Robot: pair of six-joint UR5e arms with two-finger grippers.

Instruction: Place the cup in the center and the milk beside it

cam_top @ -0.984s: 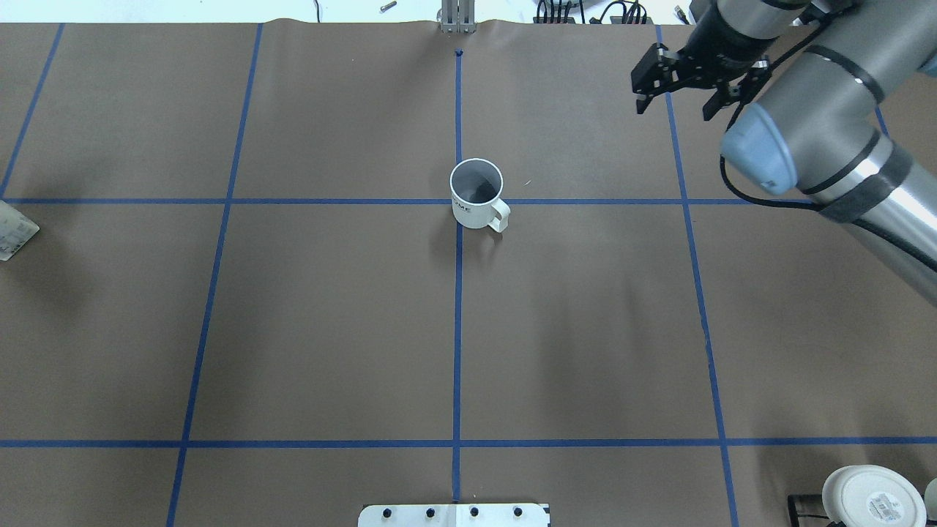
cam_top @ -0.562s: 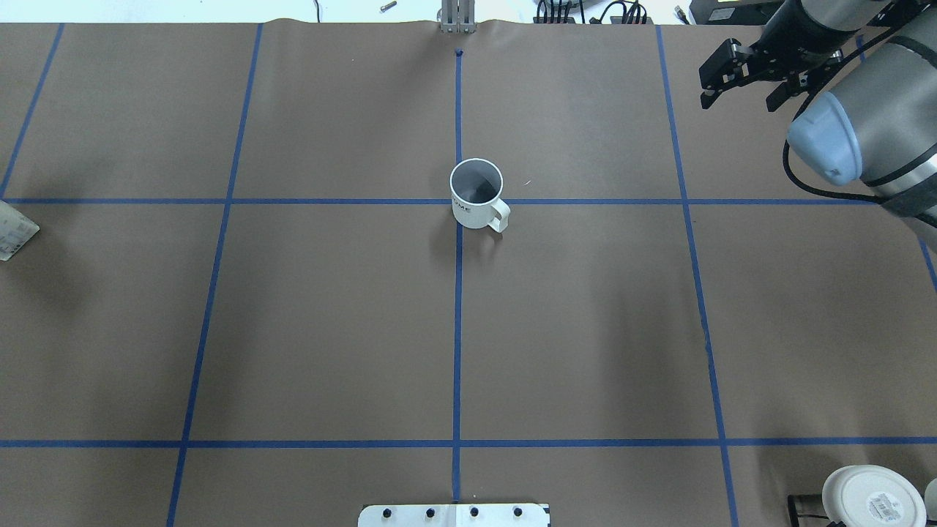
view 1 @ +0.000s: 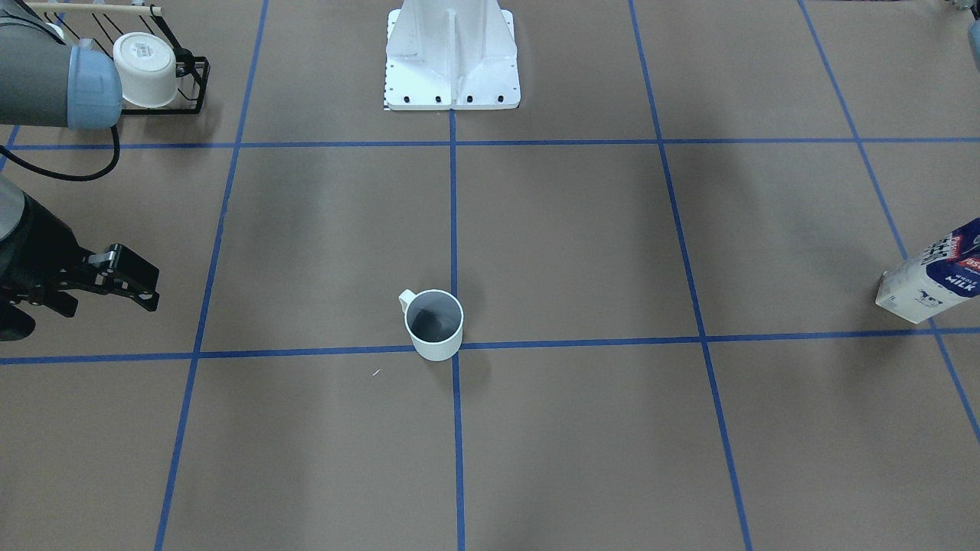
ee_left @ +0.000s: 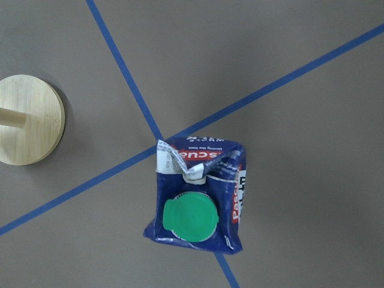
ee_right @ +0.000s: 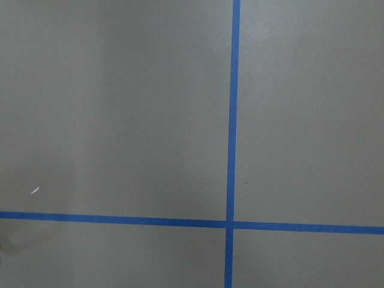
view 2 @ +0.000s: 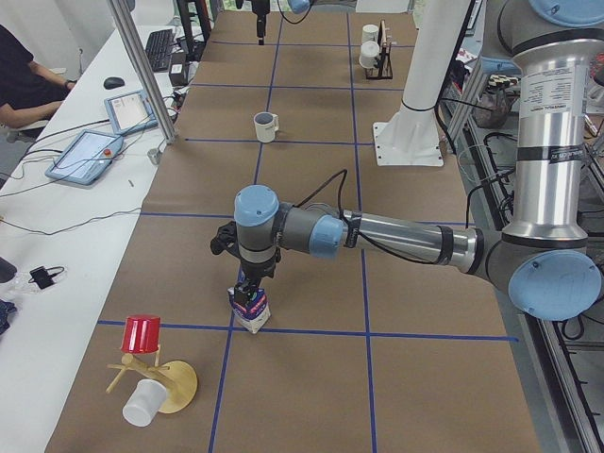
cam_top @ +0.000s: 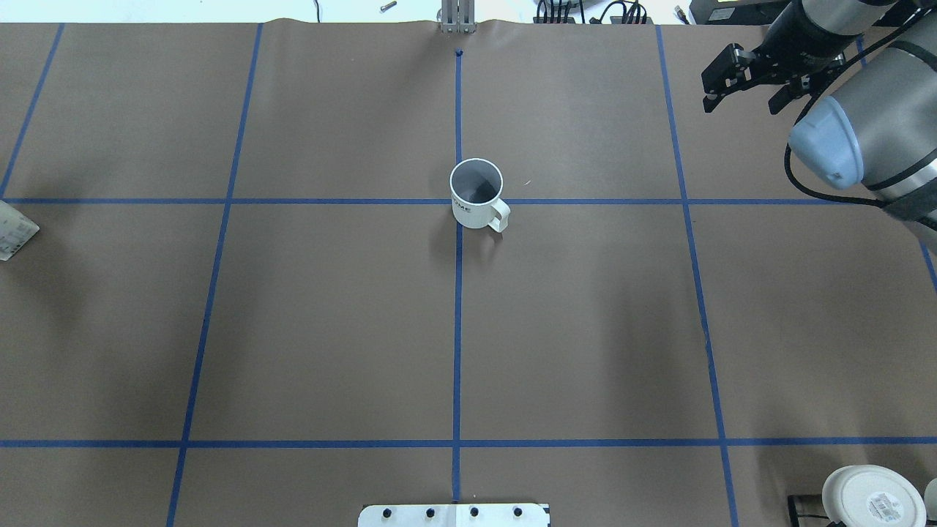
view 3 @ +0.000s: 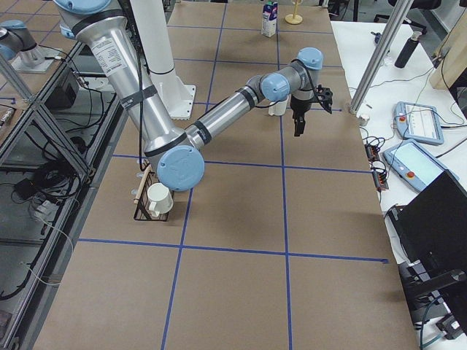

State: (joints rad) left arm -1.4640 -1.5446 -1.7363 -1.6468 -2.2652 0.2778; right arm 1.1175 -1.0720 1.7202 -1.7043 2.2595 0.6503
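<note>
The cup (cam_top: 477, 196) stands upright on the centre tape cross, handle toward the robot's right; it also shows in the front view (view 1: 434, 325) and the left view (view 2: 266, 126). The milk (view 1: 930, 272) stands upright far out on the robot's left, cut by the overhead view's left edge (cam_top: 15, 230). The left wrist view looks straight down on its green cap (ee_left: 189, 217). My left gripper (view 2: 247, 283) hangs right over the carton (view 2: 250, 310); it is open. My right gripper (cam_top: 741, 106) is open and empty, above the table far right of the cup (view 1: 111, 304).
A black wire rack (view 1: 195, 76) with a wide white cup (cam_top: 871, 498) sits at the near right corner. A wooden mug tree (view 2: 175, 387) with a red cup (view 2: 142, 335) stands beyond the milk; its base shows in the left wrist view (ee_left: 27, 120). The white robot base (view 1: 452, 53) is at the table's near edge.
My right gripper moved right, away from the cup, then nearly stopped. It stays open. The cup and the milk have not moved.
</note>
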